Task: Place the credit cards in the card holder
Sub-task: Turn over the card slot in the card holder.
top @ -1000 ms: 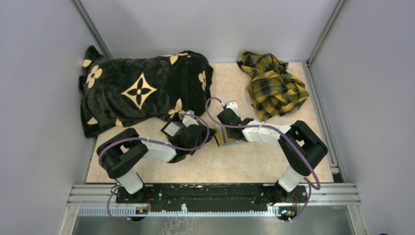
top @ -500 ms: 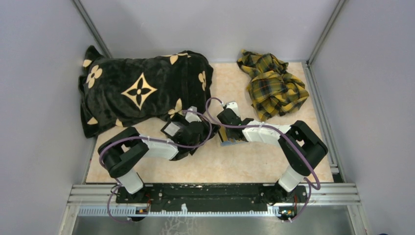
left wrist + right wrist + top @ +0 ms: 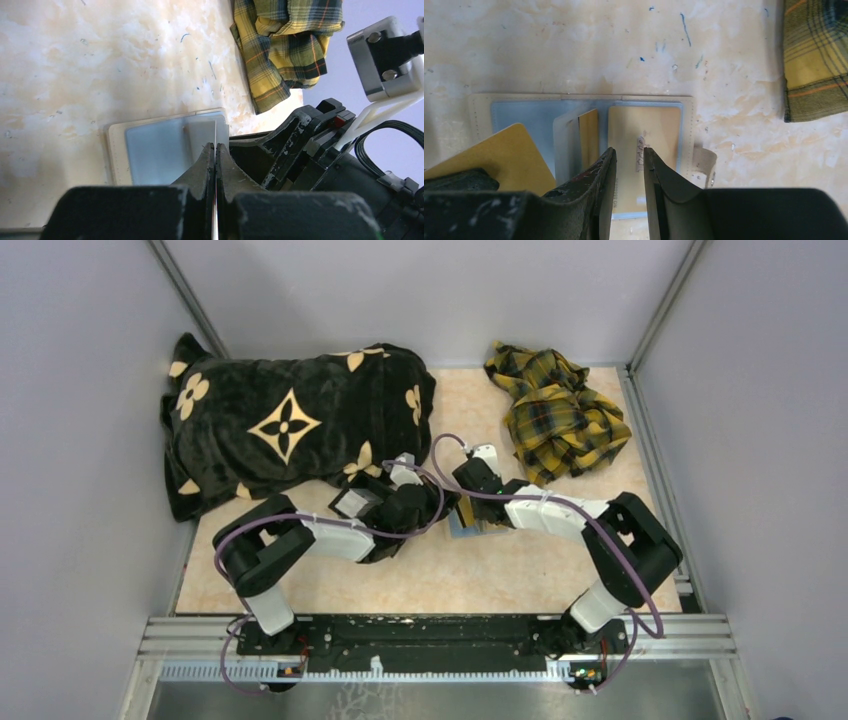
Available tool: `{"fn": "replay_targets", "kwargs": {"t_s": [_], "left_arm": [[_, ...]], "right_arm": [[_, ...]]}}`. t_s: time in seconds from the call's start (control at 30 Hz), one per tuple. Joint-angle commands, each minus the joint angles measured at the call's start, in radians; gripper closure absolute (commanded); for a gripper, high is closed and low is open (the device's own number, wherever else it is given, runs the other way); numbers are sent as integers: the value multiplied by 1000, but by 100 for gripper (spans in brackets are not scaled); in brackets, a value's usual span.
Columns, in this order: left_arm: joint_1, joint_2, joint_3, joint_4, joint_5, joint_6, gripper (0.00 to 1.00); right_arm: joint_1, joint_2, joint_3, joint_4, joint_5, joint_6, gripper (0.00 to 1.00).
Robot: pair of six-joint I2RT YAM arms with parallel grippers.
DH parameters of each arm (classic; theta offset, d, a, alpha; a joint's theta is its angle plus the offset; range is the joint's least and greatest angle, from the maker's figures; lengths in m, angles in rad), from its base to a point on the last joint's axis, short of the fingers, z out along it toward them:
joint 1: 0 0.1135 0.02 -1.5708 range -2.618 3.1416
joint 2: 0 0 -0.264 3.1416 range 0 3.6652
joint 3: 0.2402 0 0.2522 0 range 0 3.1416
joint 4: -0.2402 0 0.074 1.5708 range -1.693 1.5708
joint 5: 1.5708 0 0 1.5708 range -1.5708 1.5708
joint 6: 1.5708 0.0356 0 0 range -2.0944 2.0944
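- Tan-beige folding card holder (image 3: 519, 114) lies open on your marbled worktop (image 3: 574, 45), directly under the right end effector (image 3: 628, 151), which is narrowly spread.
- Your left end effector (image 3: 215, 150) pinches a gold plastic card (image 3: 499, 150); the right wrist view shows its face.

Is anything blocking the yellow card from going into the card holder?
Nothing visible blocks it. The yellow card, pinched in the left gripper, hangs at the edge of the open card holder. The right gripper sits over the half where another card already fills a pocket.
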Motion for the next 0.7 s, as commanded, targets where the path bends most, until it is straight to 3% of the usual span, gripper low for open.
{"fn": "replay_targets", "kwargs": {"t_s": [0.0,0.67], "left_arm": [[-10,19,49,4,7,27,100],[-42,116,172,-56,16,49,100]], "right_arm": [[-15,-57,1,3,28,8,72],[-134,-168,-103,13,20,72,72]]}}
